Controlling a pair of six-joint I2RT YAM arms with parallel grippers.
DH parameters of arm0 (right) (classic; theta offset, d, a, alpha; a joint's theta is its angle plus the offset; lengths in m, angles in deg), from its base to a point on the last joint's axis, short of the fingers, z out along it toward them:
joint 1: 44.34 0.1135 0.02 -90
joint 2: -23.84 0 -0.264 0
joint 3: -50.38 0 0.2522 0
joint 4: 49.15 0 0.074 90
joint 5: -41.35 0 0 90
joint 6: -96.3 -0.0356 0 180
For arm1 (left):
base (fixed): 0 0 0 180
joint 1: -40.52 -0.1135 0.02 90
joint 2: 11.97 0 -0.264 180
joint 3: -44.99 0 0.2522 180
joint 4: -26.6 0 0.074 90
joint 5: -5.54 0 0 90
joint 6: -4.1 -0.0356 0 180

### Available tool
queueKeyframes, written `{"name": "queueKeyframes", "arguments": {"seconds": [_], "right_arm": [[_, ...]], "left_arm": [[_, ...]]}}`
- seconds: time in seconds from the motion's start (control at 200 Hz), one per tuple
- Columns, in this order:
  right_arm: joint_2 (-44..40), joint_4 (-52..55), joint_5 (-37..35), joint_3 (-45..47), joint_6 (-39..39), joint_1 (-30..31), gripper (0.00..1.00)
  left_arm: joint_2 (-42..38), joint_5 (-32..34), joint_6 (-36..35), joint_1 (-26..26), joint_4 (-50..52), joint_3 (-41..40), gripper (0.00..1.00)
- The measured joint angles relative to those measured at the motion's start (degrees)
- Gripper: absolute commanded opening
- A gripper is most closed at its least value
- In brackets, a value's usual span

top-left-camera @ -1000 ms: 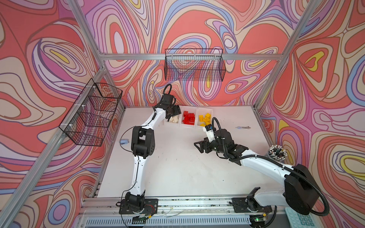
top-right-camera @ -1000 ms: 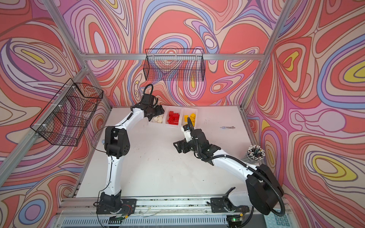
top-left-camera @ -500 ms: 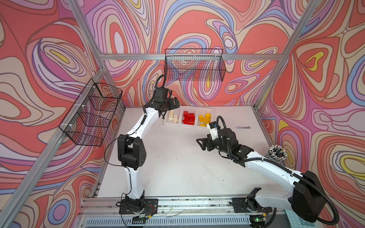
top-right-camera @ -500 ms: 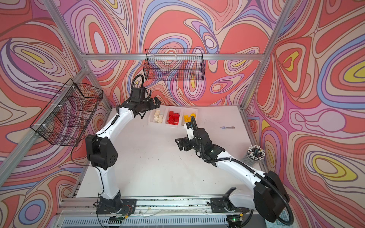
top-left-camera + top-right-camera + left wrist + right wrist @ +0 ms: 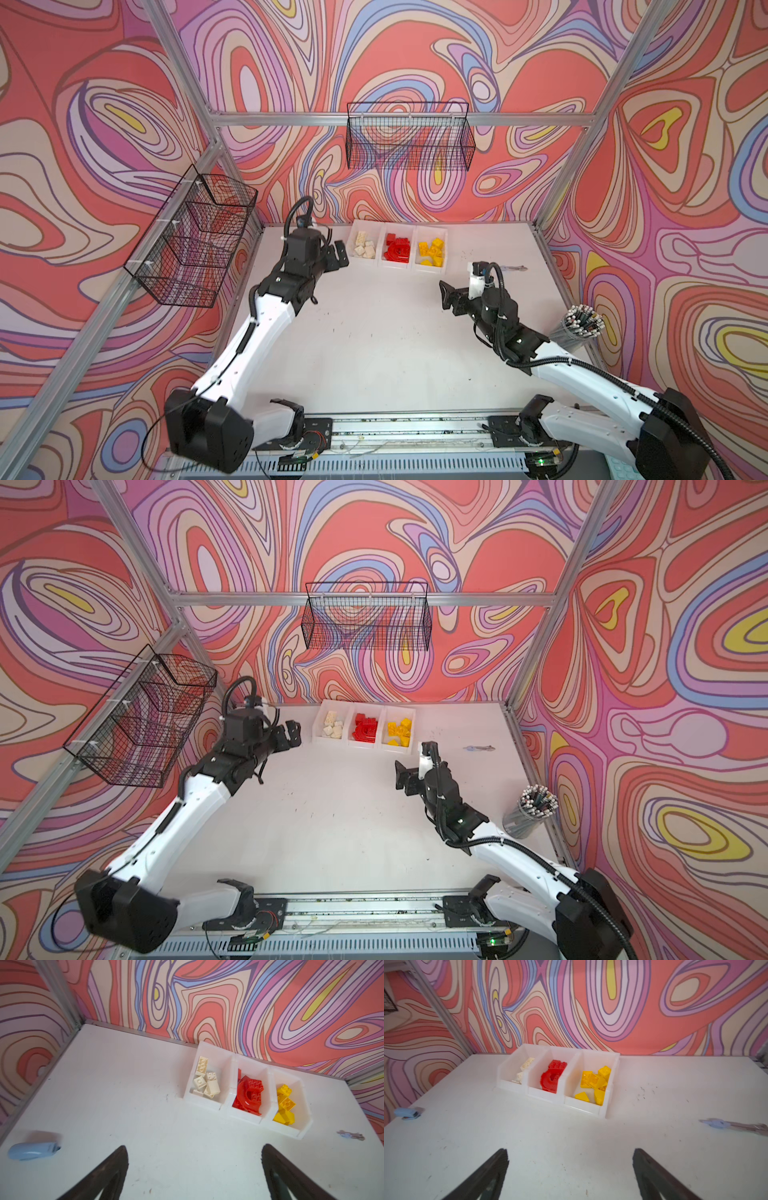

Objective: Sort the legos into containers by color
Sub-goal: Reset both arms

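Note:
Three joined white containers [image 5: 381,245] [image 5: 348,729] stand at the table's back edge. White legos [image 5: 365,249] [image 5: 205,1080] fill the left one. Red legos [image 5: 397,251] [image 5: 249,1093], with a big arch piece on top, lie in the middle one. Yellow legos [image 5: 432,253] [image 5: 596,1084] are in the right one. My left gripper [image 5: 336,254] [image 5: 194,1146] hangs open and empty just left of the containers. Farther right and nearer the front, my right gripper [image 5: 451,296] [image 5: 570,1149] is also open and empty, above bare table. No loose legos show on the table.
A light-blue stapler [image 5: 33,1150] [image 5: 406,1113] lies by the left wall. A small blue-handled tool [image 5: 513,268] [image 5: 720,1124] lies right of the containers. A cup of pencils [image 5: 579,328] stands at the right edge. Black wire baskets [image 5: 409,137] [image 5: 195,241] hang on the walls.
My left gripper has drawn back from over the white bin to its left side and opened wider. The right gripper has moved right and a little up.

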State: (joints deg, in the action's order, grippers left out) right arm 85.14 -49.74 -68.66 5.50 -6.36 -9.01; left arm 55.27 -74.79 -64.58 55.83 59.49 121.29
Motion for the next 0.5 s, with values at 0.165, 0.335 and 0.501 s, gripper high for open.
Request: {"name": "queueKeyframes", "arguments": {"seconds": [0.165, 0.335, 0.501], "right_arm": [[4.8, -6.4, -9.7, 2.0, 2.2, 0.0, 0.98], [11.6, -18.7, -18.9, 3.8, 8.8, -0.2, 0.98], [12.4, -25.3, -20.4, 6.7, 11.9, -5.2, 0.98]], "left_arm": [[-13.0, 4.6, -4.5, 0.0, -7.6, -17.6, 1.00], [-15.2, 7.5, -10.2, -0.1, -18.5, -31.5, 1.00], [-6.5, 7.9, -15.2, -3.7, -25.9, -33.7, 1.00]]}}
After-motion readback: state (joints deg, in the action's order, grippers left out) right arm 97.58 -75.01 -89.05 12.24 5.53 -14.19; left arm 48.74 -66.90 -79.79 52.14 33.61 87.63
